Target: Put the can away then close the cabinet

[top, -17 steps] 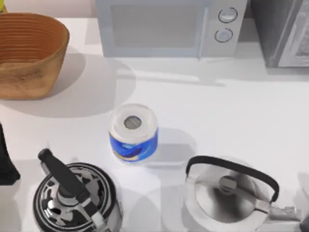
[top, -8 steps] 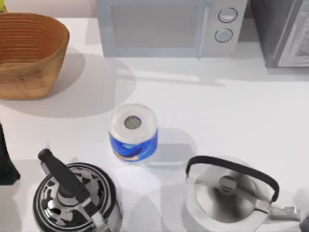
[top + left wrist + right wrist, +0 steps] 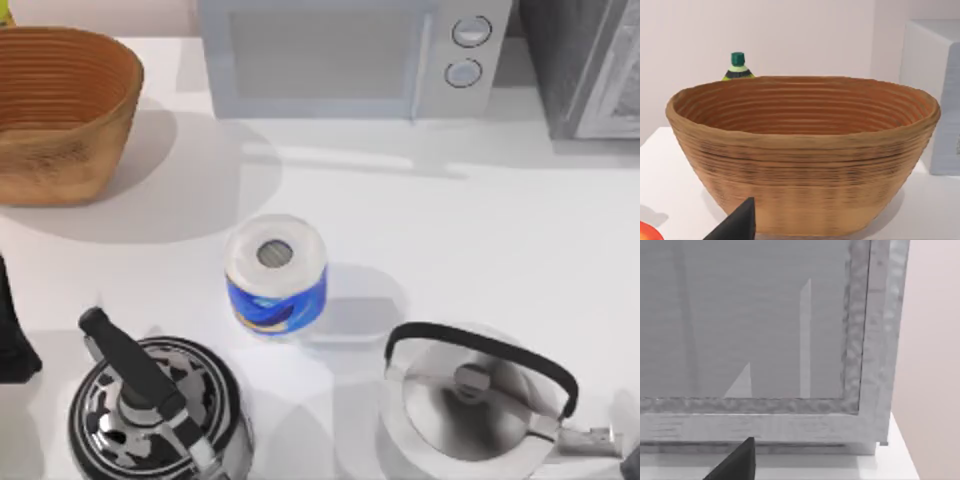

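Basket (image 3: 805, 150) of woven brown stands just ahead of the left pincer (image 3: 737, 225), with a green-capped bottle (image 3: 738, 67) behind it. The right pincer (image 3: 737, 462) faces the grey cabinet (image 3: 765, 340) close ahead. Whether either pincer is open or closed cannot be told. The white counter (image 3: 480, 230) carries a blue-wrapped paper roll (image 3: 276, 275), a patterned kettle (image 3: 155, 410), a silver kettle (image 3: 475, 405) and a microwave (image 3: 350, 55).

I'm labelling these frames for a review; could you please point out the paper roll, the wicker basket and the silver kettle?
paper roll (image 3: 276, 262): top view, white upper end beside the core.
wicker basket (image 3: 805, 170): left wrist view, outer wall.
silver kettle (image 3: 470, 410): top view, lid.
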Motion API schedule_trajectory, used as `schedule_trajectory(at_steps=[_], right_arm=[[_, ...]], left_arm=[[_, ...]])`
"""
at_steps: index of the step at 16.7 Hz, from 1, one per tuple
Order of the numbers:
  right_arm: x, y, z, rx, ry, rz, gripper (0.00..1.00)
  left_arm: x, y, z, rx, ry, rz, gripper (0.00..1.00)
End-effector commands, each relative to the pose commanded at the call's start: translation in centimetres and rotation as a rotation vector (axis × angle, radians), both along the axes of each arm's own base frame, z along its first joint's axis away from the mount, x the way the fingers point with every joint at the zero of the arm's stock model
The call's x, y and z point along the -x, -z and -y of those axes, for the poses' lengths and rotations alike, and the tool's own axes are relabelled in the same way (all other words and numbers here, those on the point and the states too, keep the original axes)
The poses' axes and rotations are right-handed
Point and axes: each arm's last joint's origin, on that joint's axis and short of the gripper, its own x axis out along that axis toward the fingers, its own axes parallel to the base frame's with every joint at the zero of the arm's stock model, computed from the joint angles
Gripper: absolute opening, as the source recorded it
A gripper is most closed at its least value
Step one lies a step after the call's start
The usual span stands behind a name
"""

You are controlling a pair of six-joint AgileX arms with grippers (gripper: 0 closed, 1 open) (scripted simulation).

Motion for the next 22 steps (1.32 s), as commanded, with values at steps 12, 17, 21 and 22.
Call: schedule_trajectory(at_steps=[12, 17, 21, 22], right_arm=[[-2.9, -16.1, 6.0, -0.047, 0.062, -0.015, 1.0], [-2.1, -26.2, 4.2, -0.05, 0.041, -0.015, 1.0], [-0.7, -32.0, 1.4, -0.025, 0.012, -0.007, 1.0], [-0.4, -33.0, 0.8, -0.017, 0.007, -0.004, 1.0]], left_arm=[[0.0, 0.0, 0.0, 0.0, 0.0, 0.0, 1.0], [0.0, 0.0, 0.0, 0.0, 0.0, 0.0, 1.0], [0.0, 0.0, 0.0, 0.0, 0.0, 0.0, 1.0], [0.0, 0.0, 0.0, 0.0, 0.0, 0.0, 1.0]])
